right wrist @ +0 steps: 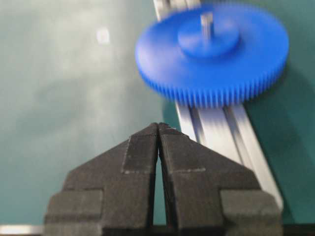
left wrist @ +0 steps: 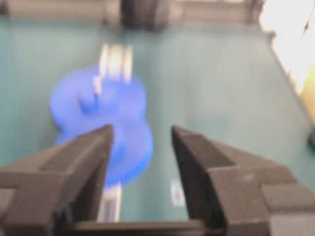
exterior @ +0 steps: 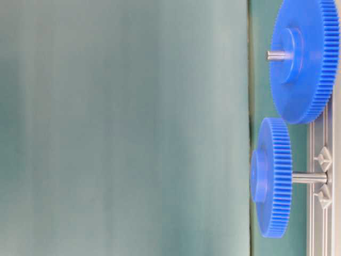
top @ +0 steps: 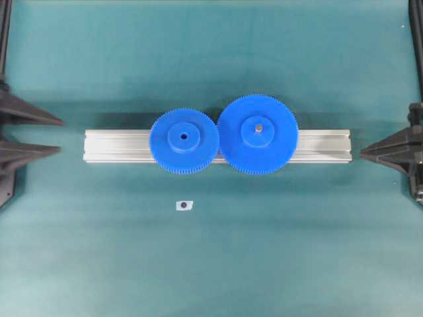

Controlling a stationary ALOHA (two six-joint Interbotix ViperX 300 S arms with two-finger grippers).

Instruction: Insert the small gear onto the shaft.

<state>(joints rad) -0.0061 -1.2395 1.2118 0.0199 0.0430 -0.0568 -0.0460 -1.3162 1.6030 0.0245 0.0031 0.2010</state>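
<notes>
We see straight down from overhead; our table-level view sits close, turned sideways; both share the small gear [top: 184, 140] and shaft [exterior: 309, 177].

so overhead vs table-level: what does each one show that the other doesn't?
Overhead only: both grippers, left gripper open, right gripper shut, both clear of the gears; the full aluminium rail; a small white tag on the mat. Table-level only: the shaft with the small gear on it, raised off the rail, and the clamp pieces. Both: the two blue gears, teeth adjacent, including the large gear.
</notes>
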